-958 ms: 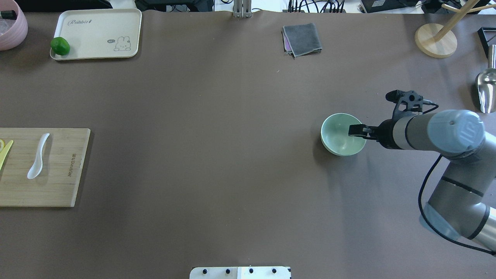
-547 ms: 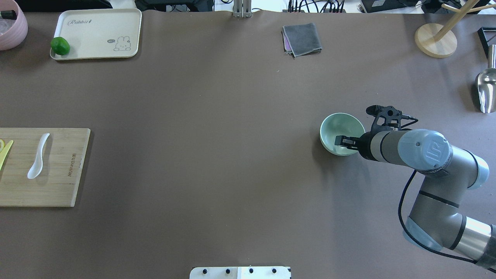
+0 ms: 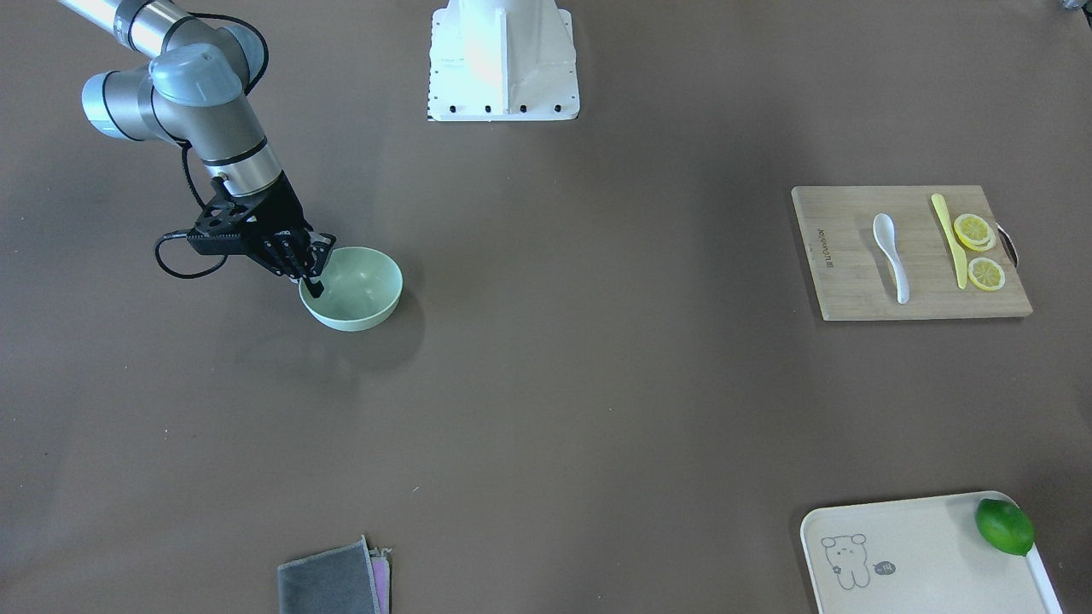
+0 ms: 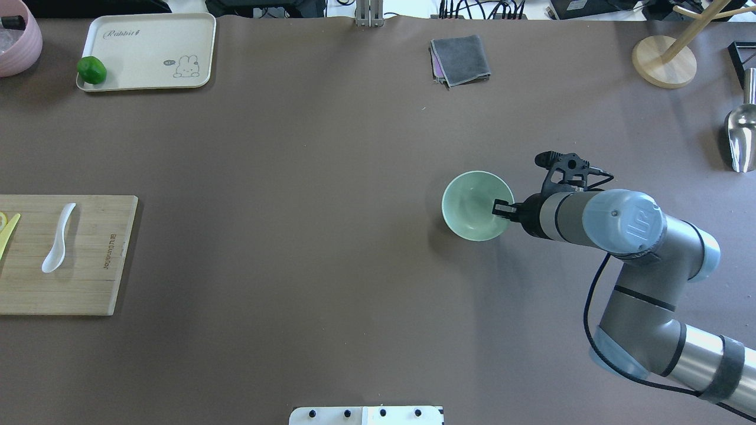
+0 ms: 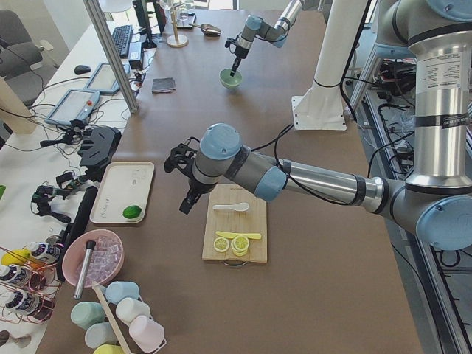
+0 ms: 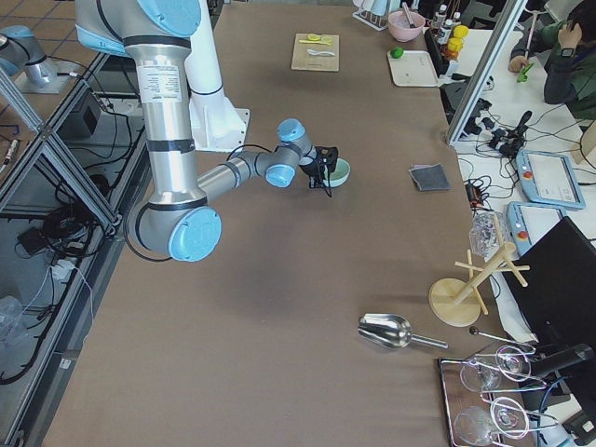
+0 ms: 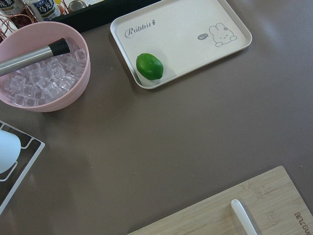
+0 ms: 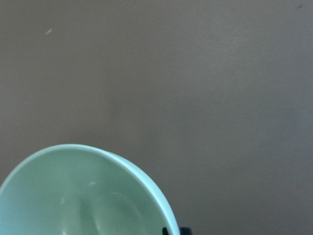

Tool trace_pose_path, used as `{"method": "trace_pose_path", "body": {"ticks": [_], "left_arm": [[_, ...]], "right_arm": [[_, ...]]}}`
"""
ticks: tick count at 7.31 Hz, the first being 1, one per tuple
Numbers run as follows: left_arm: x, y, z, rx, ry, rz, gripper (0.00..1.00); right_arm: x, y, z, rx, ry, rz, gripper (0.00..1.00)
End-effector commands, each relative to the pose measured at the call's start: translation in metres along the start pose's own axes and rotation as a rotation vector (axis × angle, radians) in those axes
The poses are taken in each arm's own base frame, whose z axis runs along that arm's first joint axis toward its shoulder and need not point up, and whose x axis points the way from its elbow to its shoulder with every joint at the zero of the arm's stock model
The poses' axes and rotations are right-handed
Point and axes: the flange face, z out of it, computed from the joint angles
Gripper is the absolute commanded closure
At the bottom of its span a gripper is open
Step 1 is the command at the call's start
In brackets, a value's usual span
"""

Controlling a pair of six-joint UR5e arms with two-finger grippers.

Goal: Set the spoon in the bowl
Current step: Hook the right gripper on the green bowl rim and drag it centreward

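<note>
The white spoon point(image 4: 58, 239) lies on the wooden cutting board point(image 4: 88, 283) at the table's left edge; it also shows in the front view point(image 3: 890, 243). The mint-green bowl point(image 4: 472, 203) sits right of centre, empty. My right gripper point(image 4: 501, 209) is shut on the bowl's right rim, one finger inside and one outside; the front view point(image 3: 314, 277) shows the same. The right wrist view shows the bowl point(image 8: 73, 196) from close up. My left gripper point(image 5: 188, 203) hovers beside the board in the exterior left view only; I cannot tell whether it is open or shut.
A yellow knife point(image 3: 949, 239) and lemon slices point(image 3: 972, 230) lie on the board. A tray point(image 4: 147, 35) with a lime point(image 4: 91, 69) stands far left. A grey cloth point(image 4: 460, 59), a wooden stand point(image 4: 664, 62) and a metal scoop point(image 4: 741, 133) lie at the back.
My right gripper came down onto the bowl's rim, closed on it, and has moved left with the bowl. The spoon has not moved.
</note>
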Motion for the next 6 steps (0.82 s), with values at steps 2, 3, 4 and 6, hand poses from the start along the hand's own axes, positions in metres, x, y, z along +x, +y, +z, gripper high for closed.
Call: {"method": "trace_pose_path", "body": {"ticks": [2,3,4,6], "left_arm": [[0.003,-0.003,0.001,0.000,0.003,-0.012,0.02],[0.007,-0.004,0.006,-0.008,0.010,-0.005,0.02],[0.008,-0.004,0.009,-0.013,0.014,-0.004,0.02],[0.010,-0.005,0.009,-0.013,0.015,-0.026,0.02]], "right_arm": [[-0.182,0.047,0.009,-0.073,0.059,0.155,1.00],[-0.216,0.058,0.030,-0.076,0.080,0.172,1.00],[-0.236,0.058,0.041,-0.074,0.088,0.172,1.00],[-0.248,0.053,0.035,-0.036,0.066,0.167,0.21]]}}
